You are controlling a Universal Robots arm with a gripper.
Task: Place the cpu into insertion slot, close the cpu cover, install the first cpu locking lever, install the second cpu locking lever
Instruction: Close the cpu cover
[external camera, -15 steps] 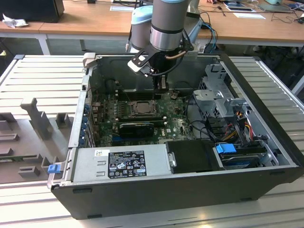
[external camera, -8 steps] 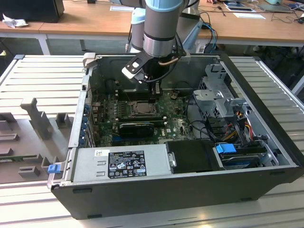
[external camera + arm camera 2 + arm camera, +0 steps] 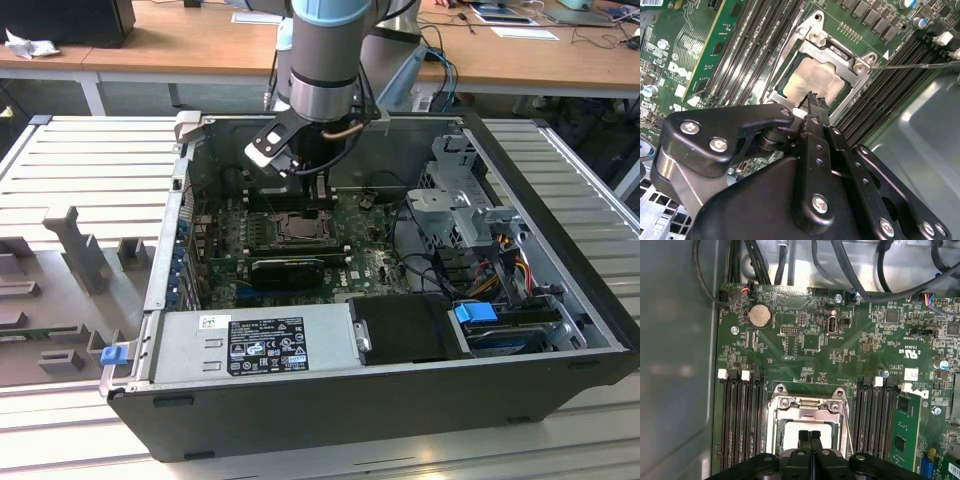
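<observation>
- Grasp: the hand (image 3: 815, 100) has its fingers pressed together with nothing pinched between them. You see the tips poised directly over the insertion slot (image 3: 771, 416), so low that contact cannot be ruled out.
- Chip: the cpu (image 3: 812, 80) shows its pale square top and lies inside the insertion slot.
- Plate: the cpu cover (image 3: 840, 52), a silvery frame, appears to lie flat on the insertion slot, its cut-out around the cpu.
- Rod: a locking lever (image 3: 920, 65) reaches away from one corner of the insertion slot, across the memory slots (image 3: 880, 100). You may judge it unlatched.
- Setting: the insertion slot sits on the green circuit board (image 3: 810, 345), inside the open computer case (image 3: 380, 400), which rests on the ribbed worktop (image 3: 90, 160).
- Step in hand, as a judgement: placing looks done and the cover looks closed or nearly so, so you stand at the first lever.
- Demand of the next move, as a judgement: the closed tips must meet the thin rod squarely and carry it down beside the insertion slot. They must not slide onto the cpu or the memory slots.
</observation>
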